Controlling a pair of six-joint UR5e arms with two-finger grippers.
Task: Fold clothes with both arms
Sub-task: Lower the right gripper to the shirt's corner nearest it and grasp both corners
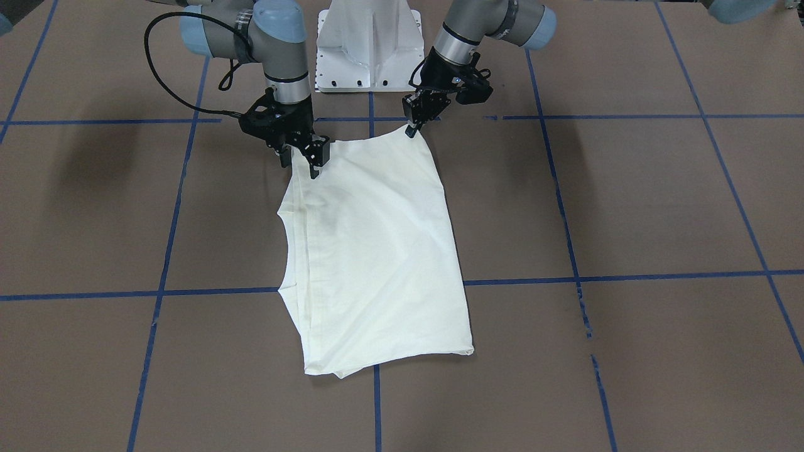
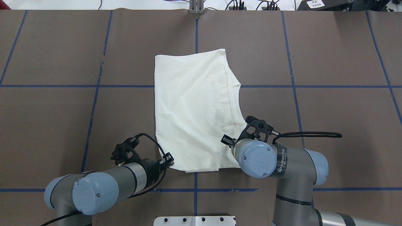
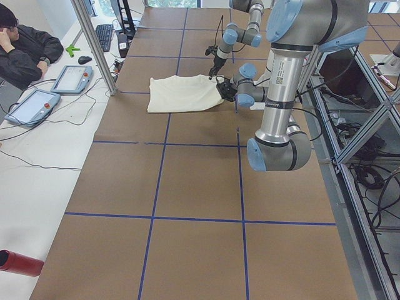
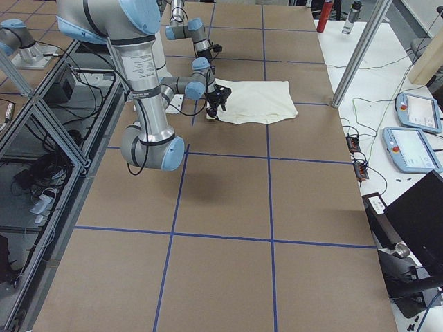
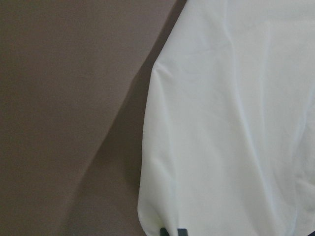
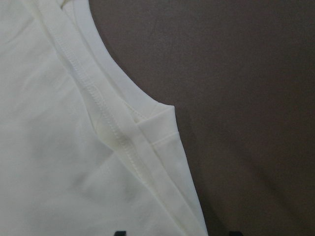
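We start at the left gripper (image 1: 411, 129), whose jaws look pressed together on the near corner of the T-shirt (image 2: 191, 110). That corner peaks up toward it a little, so we judge it pinched rather than merely touched. Ahead of this tool the cream cloth runs away from the robot, flat on the brown table (image 2: 314, 47), plain side up and doubled into a long panel; no print shows. Along the same near edge, off to its right, the right gripper (image 1: 301, 163) sits low over the other corner. Its jaws stand wide apart and hold nothing, with the shirt's side edge between them and the curved neckline (image 6: 104, 61) just ahead. We read this placing as a paired grasp on both near corners, so the arms can carry that edge forward over the far hem in one even fold. The right side has not yet clamped, and lifting before it does would likely drag the cloth askew.
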